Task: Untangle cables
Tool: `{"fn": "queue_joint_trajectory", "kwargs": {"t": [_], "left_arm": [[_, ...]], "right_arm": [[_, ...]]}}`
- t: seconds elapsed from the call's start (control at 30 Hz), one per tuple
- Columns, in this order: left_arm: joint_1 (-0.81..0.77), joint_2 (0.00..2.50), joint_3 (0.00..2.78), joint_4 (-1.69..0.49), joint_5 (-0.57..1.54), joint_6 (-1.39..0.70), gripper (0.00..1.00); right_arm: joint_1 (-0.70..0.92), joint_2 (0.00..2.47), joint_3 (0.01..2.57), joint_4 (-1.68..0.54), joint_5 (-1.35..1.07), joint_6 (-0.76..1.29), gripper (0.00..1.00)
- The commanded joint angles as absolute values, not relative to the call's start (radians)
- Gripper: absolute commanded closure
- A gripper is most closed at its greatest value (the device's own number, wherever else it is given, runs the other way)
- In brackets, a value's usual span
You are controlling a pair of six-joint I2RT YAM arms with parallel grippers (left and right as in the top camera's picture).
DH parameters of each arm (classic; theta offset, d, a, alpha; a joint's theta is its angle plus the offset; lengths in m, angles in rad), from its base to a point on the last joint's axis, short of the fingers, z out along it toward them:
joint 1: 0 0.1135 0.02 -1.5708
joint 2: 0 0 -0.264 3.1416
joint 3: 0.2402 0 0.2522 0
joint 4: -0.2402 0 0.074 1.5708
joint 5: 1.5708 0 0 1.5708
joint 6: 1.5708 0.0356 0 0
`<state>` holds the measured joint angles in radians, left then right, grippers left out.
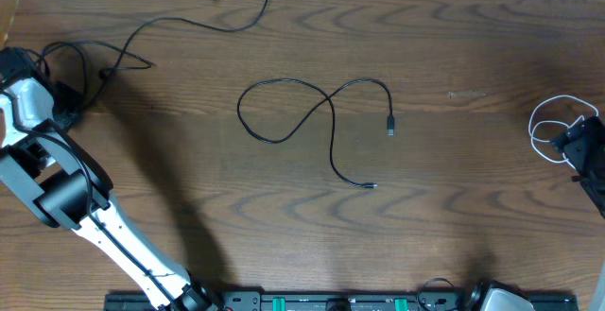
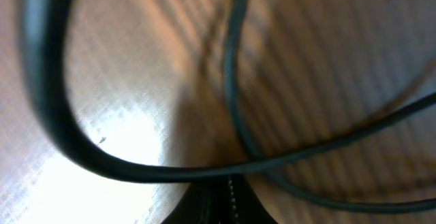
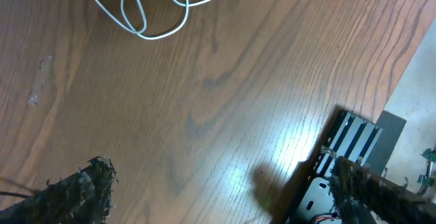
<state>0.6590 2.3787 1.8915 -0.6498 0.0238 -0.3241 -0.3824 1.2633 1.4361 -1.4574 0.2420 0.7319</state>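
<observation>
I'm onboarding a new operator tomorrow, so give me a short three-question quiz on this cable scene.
1. True or false: the middle black cable crosses over itself.
2. Which cable lies nearest the right tool? A the middle black cable, B the white cable, C a red cable.
3. Fill in: the left tool is ___ (open or shut).

Key: 1 true; 2 B; 3 shut.
</observation>
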Motion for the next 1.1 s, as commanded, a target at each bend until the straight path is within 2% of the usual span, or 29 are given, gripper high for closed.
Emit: {"fn": "queue_joint_trajectory", "kwargs": {"t": [0.0, 0.23, 0.43, 0.67, 0.7, 0.73, 0.8, 0.83, 0.87, 1.07], "left_arm": [[0.655, 2.452, 1.866, -0.622, 0.134, -0.262, 0.92], [0.637, 2.548, 1.866, -0.54, 0.162, -0.253, 0.92], [0.583, 2.571, 1.871, -0.434, 0.161, -0.125, 0.92], [0.503, 2.566, 2.022, -0.518, 0.086, -0.093, 0.9], [0.496, 2.565, 2.058, -0.551, 0.058, -0.093, 0.83], [0.491, 2.562, 2.09, -0.582, 0.031, -0.094, 0.68], [0.486, 2.55, 2.151, -0.648, -0.031, -0.095, 0.32], [0.487, 2.539, 2.182, -0.683, -0.06, -0.107, 0.22], [0.487, 2.526, 2.205, -0.712, -0.084, -0.118, 0.18], [0.493, 2.353, 2.231, -0.817, -0.14, -0.143, 0.15]], "right_arm": [[-0.387, 1.262, 1.437, -1.459, 0.252, 0.747, 0.01], [-0.387, 1.262, 1.437, -1.459, 0.252, 0.747, 0.01], [-0.387, 1.262, 1.437, -1.459, 0.252, 0.747, 0.01], [-0.387, 1.262, 1.437, -1.459, 0.252, 0.747, 0.01], [-0.387, 1.262, 1.437, -1.459, 0.252, 0.747, 0.01], [-0.387, 1.262, 1.437, -1.459, 0.252, 0.747, 0.01], [-0.387, 1.262, 1.437, -1.459, 0.252, 0.747, 0.01], [-0.387, 1.262, 1.437, -1.459, 0.252, 0.747, 0.01], [-0.387, 1.262, 1.437, -1.459, 0.252, 0.747, 0.01], [-0.387, 1.262, 1.437, -1.459, 0.252, 0.747, 0.01]]}}
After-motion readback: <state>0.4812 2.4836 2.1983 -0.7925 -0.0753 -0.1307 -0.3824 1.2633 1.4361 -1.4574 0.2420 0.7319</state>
